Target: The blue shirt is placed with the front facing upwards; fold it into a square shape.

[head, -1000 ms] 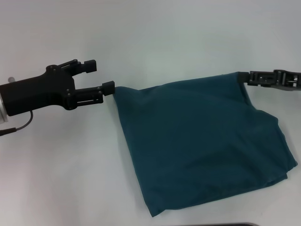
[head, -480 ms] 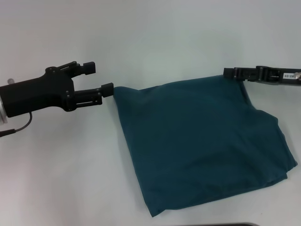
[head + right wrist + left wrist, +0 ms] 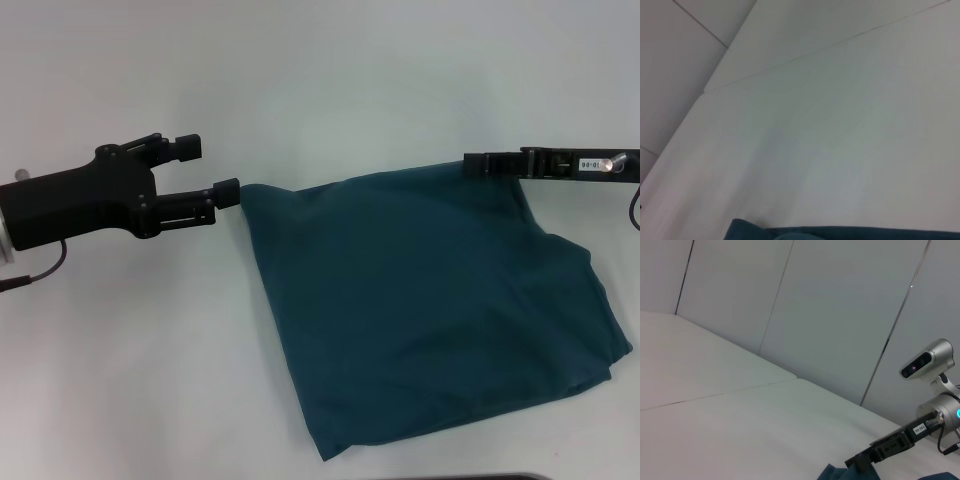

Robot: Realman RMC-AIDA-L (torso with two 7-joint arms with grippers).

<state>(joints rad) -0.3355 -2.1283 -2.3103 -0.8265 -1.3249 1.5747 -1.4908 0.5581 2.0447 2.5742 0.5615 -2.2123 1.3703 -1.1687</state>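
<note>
The blue shirt (image 3: 430, 300) lies folded on the white table (image 3: 300, 80) as a rough four-sided shape with its plain teal side up. No letters or collar show. My left gripper (image 3: 208, 168) is open at the shirt's far left corner, and its lower fingertip (image 3: 228, 190) is well above the table. My right gripper (image 3: 475, 161) shows edge-on just above the shirt's far right edge. It also shows in the left wrist view (image 3: 860, 462), above a bit of the shirt (image 3: 832, 474). The right wrist view shows only the shirt's edge (image 3: 790, 234).
Grey wall panels (image 3: 840, 315) stand behind the table. A dark edge (image 3: 500, 477) shows at the near side of the head view. A camera is mounted on the right arm.
My right gripper has slid left along the shirt's far edge, off the far right corner. My left gripper and the shirt have barely moved.
</note>
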